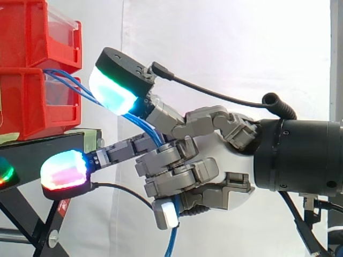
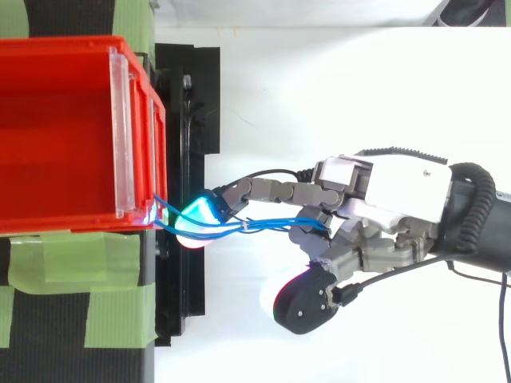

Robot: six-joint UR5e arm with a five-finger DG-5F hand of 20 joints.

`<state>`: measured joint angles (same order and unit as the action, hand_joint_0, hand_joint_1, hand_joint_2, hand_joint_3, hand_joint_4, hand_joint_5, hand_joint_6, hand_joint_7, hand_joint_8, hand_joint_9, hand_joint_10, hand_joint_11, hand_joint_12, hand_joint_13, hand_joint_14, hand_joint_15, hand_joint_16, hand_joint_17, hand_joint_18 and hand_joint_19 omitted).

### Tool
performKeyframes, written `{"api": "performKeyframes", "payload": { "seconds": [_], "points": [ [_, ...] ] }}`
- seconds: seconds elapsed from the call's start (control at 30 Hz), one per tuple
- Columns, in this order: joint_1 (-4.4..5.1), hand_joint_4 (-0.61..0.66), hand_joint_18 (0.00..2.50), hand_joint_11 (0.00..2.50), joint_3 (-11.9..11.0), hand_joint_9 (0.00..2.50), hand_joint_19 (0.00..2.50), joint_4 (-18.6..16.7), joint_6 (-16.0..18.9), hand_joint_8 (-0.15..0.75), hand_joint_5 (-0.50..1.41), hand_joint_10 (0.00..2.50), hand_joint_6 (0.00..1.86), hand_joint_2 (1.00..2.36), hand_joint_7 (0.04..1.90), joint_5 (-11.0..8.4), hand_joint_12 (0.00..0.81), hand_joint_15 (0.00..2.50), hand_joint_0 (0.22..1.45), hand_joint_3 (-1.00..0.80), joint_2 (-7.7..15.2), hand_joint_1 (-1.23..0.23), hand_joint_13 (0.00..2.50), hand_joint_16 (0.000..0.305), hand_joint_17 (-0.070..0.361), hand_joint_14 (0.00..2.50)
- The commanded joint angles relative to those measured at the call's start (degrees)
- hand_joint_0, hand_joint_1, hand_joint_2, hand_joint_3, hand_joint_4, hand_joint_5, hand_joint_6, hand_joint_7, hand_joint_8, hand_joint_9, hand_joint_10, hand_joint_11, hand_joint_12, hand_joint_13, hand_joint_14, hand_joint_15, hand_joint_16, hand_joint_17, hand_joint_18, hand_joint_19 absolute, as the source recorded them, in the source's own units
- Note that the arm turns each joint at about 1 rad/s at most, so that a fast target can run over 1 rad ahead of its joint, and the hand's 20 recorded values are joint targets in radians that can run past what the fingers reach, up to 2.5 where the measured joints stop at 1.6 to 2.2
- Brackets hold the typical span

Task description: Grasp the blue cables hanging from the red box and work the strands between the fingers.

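With the thin blue cables point(image 1: 151, 134) slanting from the red plastic box point(image 1: 27, 107) down through the grey robot hand point(image 1: 214, 176), whose curled fingers clamp them, the strands are best rolled gently, without tugging the box forward.

Cables point(image 2: 267, 225) lead from bins point(image 1: 32, 110) rightward into robot hand point(image 1: 214, 174).

Our hand point(image 1: 230, 163) reaches in level from the right, lower fingers curled round the blue cables point(image 1: 154, 135), upper ones stretched forward
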<state>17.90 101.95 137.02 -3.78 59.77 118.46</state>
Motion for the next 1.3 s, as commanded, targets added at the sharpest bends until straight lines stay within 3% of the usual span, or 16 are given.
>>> {"api": "performKeyframes", "payload": {
  "seconds": [0.0,0.93,1.27],
  "points": [
    [0.03,0.35,2.42,2.46,0.0,1.27,0.51,0.0,0.0,0.493,0.06,2.5,0.01,1.0,0.76,0.0,0.646,1.41,0.73,-1.0,0.02,-0.54,1.79,0.249,0.187,2.5],
    [0.12,0.35,2.42,2.46,0.0,1.27,0.51,0.0,0.0,0.492,0.06,2.5,0.01,1.0,0.77,0.0,0.646,1.41,0.73,-1.0,0.02,-0.54,1.79,0.248,0.186,2.5],
    [0.12,0.3,2.42,2.46,0.0,1.27,0.51,0.0,0.0,0.492,0.03,2.5,0.01,1.0,0.89,0.0,0.646,1.41,0.73,-1.0,-0.07,-0.55,1.79,0.248,0.186,2.5]
  ]
}}
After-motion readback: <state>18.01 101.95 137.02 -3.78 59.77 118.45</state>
